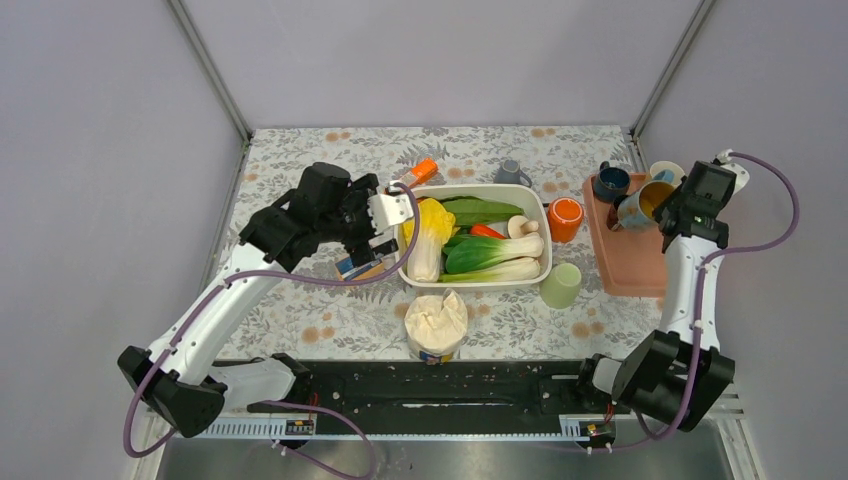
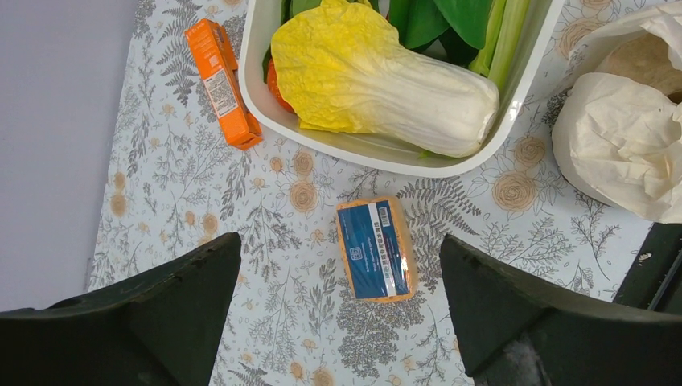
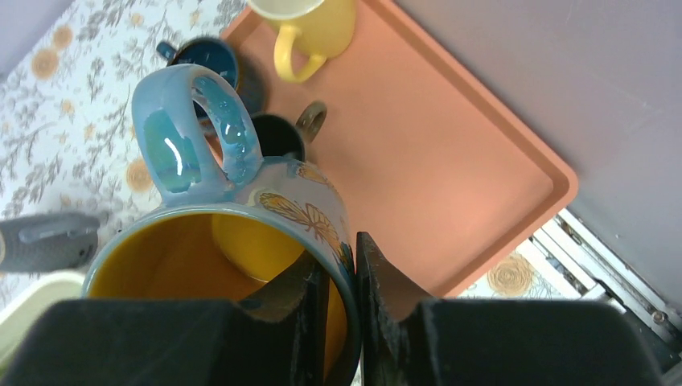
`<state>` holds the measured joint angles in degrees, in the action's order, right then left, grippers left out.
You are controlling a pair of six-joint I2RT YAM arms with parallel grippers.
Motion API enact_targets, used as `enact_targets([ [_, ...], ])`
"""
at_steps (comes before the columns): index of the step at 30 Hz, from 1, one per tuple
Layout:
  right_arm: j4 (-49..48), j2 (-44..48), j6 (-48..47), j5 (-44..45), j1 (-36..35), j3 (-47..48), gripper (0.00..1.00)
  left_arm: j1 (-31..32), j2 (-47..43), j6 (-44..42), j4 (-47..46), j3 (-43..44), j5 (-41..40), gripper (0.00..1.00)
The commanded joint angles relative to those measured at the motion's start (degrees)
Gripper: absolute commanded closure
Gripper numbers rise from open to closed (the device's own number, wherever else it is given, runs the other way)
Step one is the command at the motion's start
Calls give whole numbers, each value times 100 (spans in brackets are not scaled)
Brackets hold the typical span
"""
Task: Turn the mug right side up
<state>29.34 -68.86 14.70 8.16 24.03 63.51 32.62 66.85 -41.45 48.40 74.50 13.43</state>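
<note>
My right gripper (image 3: 344, 261) is shut on the rim of a light blue mug (image 3: 241, 233) with a yellow inside and a leaf pattern; one finger is inside, one outside. I hold it tilted above the salmon tray (image 3: 450, 153); in the top view the mug (image 1: 640, 203) hangs over the tray (image 1: 630, 260) at the right. My left gripper (image 2: 338, 322) is open and empty, above a blue-and-orange packet (image 2: 375, 249) beside the white bin (image 2: 378, 149).
On the tray stand a yellow mug (image 3: 310, 28), a dark blue cup (image 3: 211, 60) and a dark mug (image 3: 277, 135). A grey mug (image 1: 511, 172), orange cup (image 1: 565, 218), green cup (image 1: 561, 284), vegetable bin (image 1: 478, 190), orange box (image 2: 221, 80) and white bag (image 1: 436, 323) lie on the table.
</note>
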Motion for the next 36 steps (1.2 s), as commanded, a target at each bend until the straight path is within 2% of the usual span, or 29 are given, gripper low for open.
enact_targets([
  [1, -1408, -156, 297, 262, 304, 247, 100, -75, -55, 102, -271, -51, -54, 3],
  [9, -1525, -762, -30, 489, 923, 503, 100, -174, 156, 84, -89, 55, -61, 3],
  [18, -2138, -1515, -165, 563, 969, 451, 100, -298, 381, 140, -39, 204, 71, 3],
  [25, -2624, -1767, -226, 587, 1006, 155, 100, -379, 466, 102, -11, 201, 139, 3],
  [36, -2834, -2541, -334, 448, 1135, 262, 100, -422, 608, 112, -9, 277, 191, 3],
])
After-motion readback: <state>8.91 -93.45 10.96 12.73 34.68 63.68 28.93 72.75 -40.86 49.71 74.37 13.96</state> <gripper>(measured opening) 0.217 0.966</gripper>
